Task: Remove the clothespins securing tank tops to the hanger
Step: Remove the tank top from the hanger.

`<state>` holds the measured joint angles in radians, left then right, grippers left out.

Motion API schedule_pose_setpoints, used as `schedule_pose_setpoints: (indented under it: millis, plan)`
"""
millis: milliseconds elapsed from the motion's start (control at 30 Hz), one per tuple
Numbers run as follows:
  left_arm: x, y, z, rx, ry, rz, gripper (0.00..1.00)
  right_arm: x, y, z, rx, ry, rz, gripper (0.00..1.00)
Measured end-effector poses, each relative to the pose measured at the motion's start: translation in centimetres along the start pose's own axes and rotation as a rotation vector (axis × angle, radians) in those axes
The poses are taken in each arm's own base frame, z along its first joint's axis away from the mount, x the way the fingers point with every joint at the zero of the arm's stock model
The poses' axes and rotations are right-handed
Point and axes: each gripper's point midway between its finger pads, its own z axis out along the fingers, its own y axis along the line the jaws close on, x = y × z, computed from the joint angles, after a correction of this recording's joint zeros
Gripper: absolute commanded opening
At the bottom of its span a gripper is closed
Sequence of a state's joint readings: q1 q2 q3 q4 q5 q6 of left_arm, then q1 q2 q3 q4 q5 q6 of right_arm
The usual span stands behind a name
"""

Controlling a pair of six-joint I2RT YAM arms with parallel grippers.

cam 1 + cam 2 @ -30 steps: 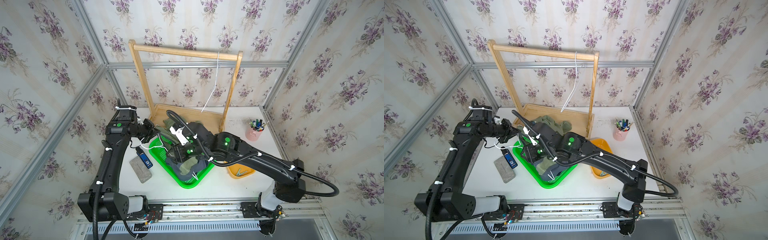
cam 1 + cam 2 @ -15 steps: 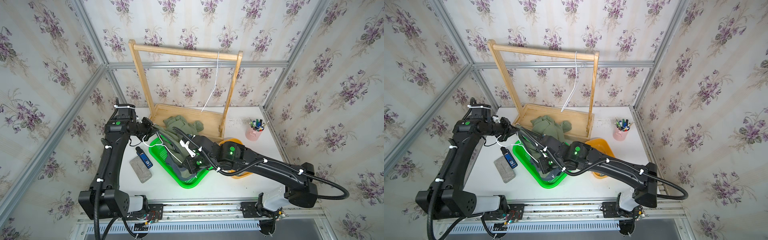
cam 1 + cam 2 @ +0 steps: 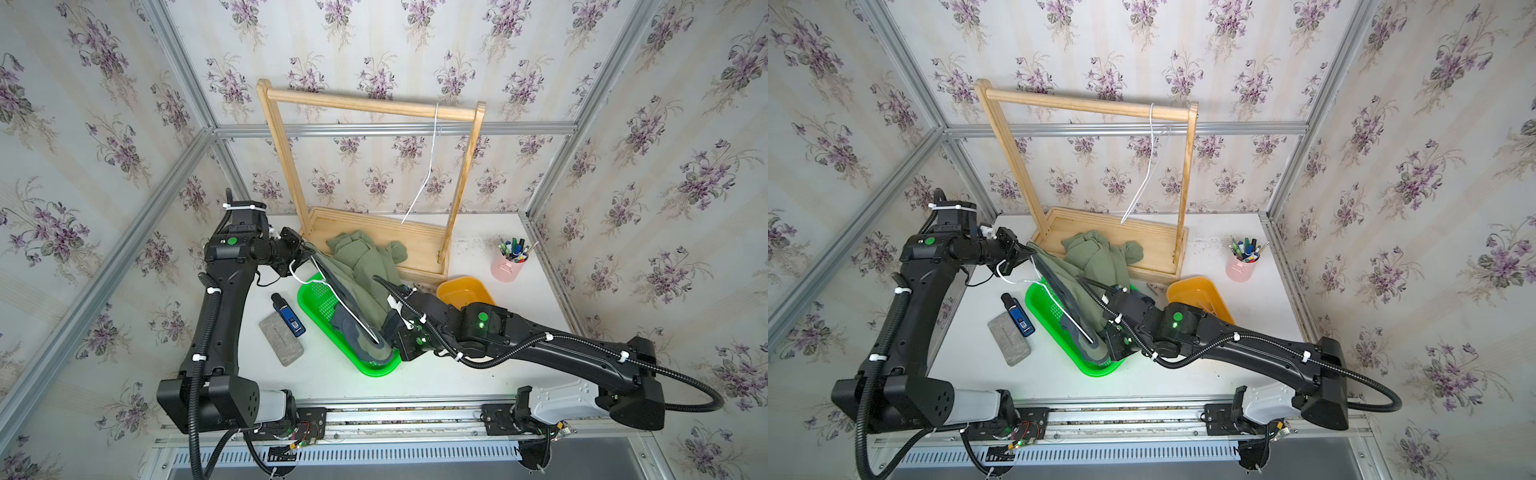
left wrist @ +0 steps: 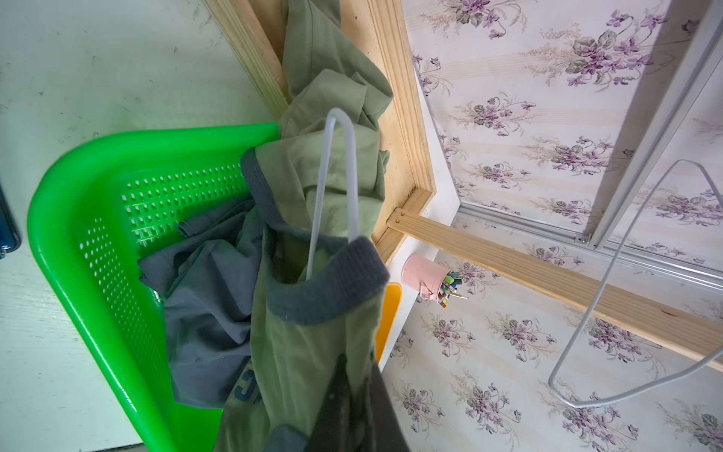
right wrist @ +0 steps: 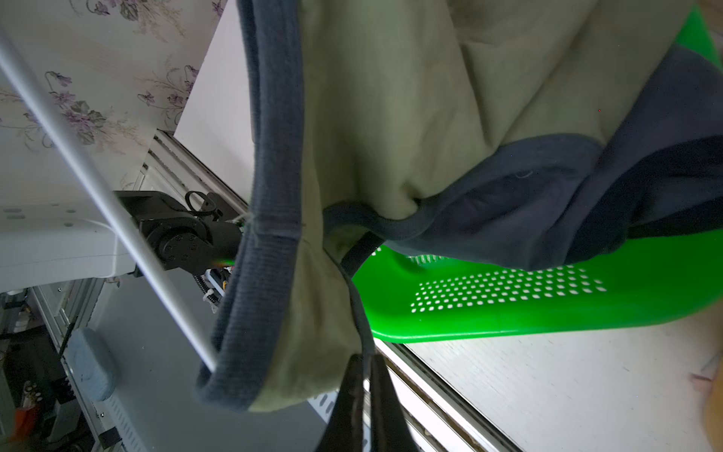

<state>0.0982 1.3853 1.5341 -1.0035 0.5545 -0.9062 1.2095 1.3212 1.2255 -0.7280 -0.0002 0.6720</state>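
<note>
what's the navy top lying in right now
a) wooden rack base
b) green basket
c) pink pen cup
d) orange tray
b: the left wrist view shows the navy top crumpled inside the green basket, against its perforated wall.

The tank tops (image 3: 365,266) lie across the rack base (image 3: 419,243) and in the basket (image 3: 309,297), the cup (image 3: 504,269) to their right.

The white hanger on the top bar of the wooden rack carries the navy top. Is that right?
No. The white hanger on the top bar of the wooden rack hangs empty, as both top views show; the navy top lies in the green basket.
</note>
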Motion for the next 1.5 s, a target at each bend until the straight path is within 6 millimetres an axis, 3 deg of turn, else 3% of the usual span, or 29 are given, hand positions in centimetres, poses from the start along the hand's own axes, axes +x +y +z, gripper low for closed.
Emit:
schedule_pose_setpoints:
  millis: [200, 300, 367, 467, 567, 667, 800, 933, 1033, 1167, 1333, 1400, 1500]
  plan:
    - [0.0, 0.0, 0.0, -0.001, 0.000, -0.008, 0.00, -0.1, -1.3, -0.7, 0.015, -0.036, 0.032, 0.16]
    - [0.0, -0.1, 0.0, 0.002, -0.001, -0.010, 0.00, -0.6, -0.9, -1.0, 0.005, -0.049, 0.031, 0.36]
    - [-0.1, -0.1, 0.0, 0.001, -0.001, -0.012, 0.00, -1.6, 0.3, -1.7, -0.032, -0.071, 0.025, 0.45]
    - [-0.1, 0.0, 0.0, -0.001, 0.000, -0.014, 0.00, -3.6, 2.9, -2.6, -0.091, -0.120, 0.009, 0.52]
    - [-0.2, -0.2, 0.0, 0.001, -0.002, -0.015, 0.00, -4.7, 5.3, -2.5, -0.147, -0.125, -0.028, 0.55]
    - [-0.3, -0.3, 0.0, 0.003, -0.004, -0.019, 0.00, -4.6, 6.2, -1.2, -0.161, -0.096, -0.045, 0.51]
    - [-0.7, -0.2, -0.1, 0.002, -0.011, -0.028, 0.00, -3.4, 5.3, 0.4, -0.131, -0.058, -0.063, 0.34]
    - [-1.1, -0.1, -0.3, 0.004, -0.022, -0.038, 0.00, -1.7, 3.0, 0.8, -0.107, -0.045, -0.051, 0.17]
    - [-1.0, -0.1, -0.4, 0.004, -0.016, -0.059, 0.00, -1.7, 1.0, 0.6, -0.095, -0.078, -0.026, 0.12]
    - [-0.9, 0.0, -0.3, -0.002, -0.003, -0.080, 0.00, -1.8, -0.3, 1.0, -0.098, -0.098, -0.009, 0.14]
    - [-1.0, -0.1, -0.4, 0.000, -0.006, -0.073, 0.00, -0.7, -1.2, 2.0, -0.092, -0.073, 0.008, 0.44]
    - [-1.2, -0.1, -0.4, 0.005, -0.013, -0.072, 0.00, 0.0, -1.8, 2.1, -0.084, -0.061, 0.015, 0.47]
    - [-1.2, -0.1, -0.4, 0.005, -0.013, -0.072, 0.00, 0.6, -2.3, 1.9, -0.082, -0.059, 0.025, 0.41]
